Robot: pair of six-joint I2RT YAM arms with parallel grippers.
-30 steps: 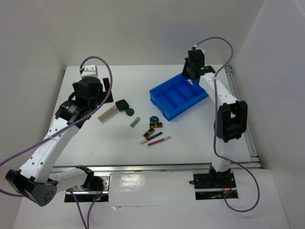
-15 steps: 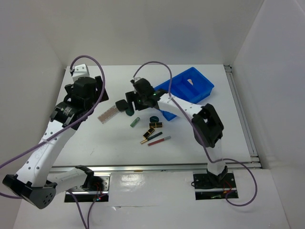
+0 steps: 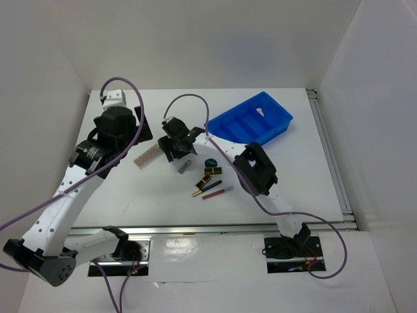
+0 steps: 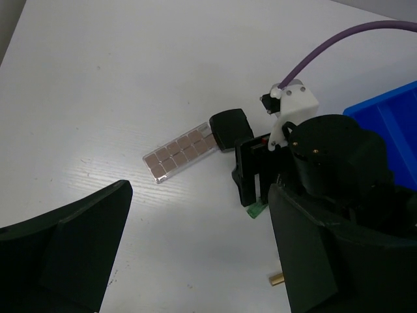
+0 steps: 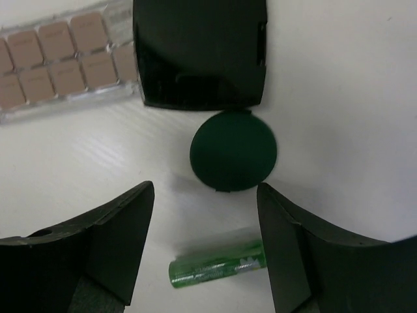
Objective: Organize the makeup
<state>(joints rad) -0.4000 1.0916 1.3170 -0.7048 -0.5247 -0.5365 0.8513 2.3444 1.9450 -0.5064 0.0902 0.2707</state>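
White counter (image 5: 339,98); right end effector (image 5: 204,199) hung open — closing could shove the dark green disc into the twelve-o'clock compact (image 5: 199,52).

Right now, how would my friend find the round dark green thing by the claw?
Start at the blue tray at the back of the table, then go left to the right claw, hanging open. Under it lies a dark green disc beside the black square compact. It is round; the green tube nearby is long and brighter.
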